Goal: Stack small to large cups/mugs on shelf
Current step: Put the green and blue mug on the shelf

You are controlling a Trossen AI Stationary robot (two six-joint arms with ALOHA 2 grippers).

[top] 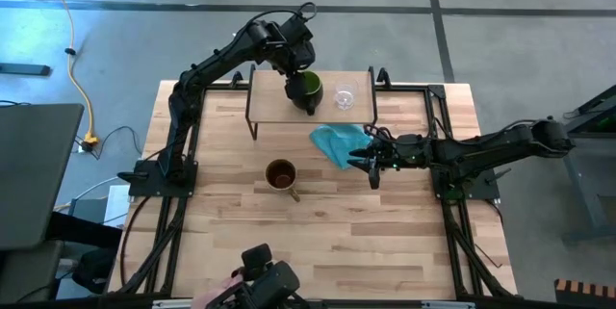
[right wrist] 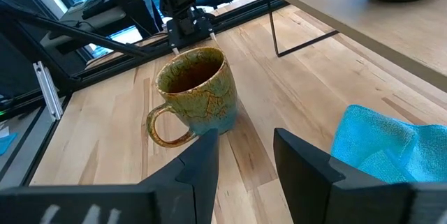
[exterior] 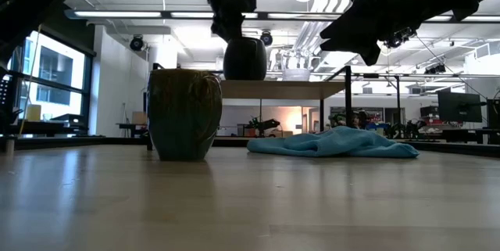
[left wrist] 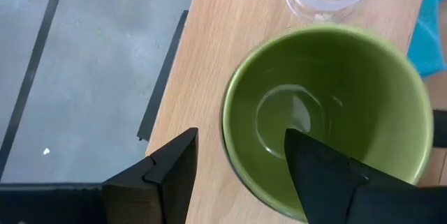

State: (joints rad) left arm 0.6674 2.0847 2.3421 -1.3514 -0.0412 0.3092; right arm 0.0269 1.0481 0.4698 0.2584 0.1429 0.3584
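Observation:
The dark mug with green inside (top: 306, 90) stands upright on its base on the shelf (top: 269, 100) at the table's far side. The clear glass cup (top: 345, 95) stands beside it, toward the right. My left gripper (left wrist: 241, 137) is open above the mug and points down. One finger (left wrist: 328, 175) is inside the mug and the other (left wrist: 167, 175) outside, with a gap on each side of the wall. The tan-brown mug (right wrist: 195, 91) stands on the tabletop, its handle (right wrist: 164, 126) toward the near edge. My right gripper (right wrist: 244, 158) is open, pointing at it from the right.
A blue cloth (top: 337, 141) lies crumpled on the table between the shelf and my right gripper (top: 373, 160). The shelf's thin black legs (right wrist: 279, 25) stand on the tabletop. A dark camera mount (top: 265, 280) sits at the near edge.

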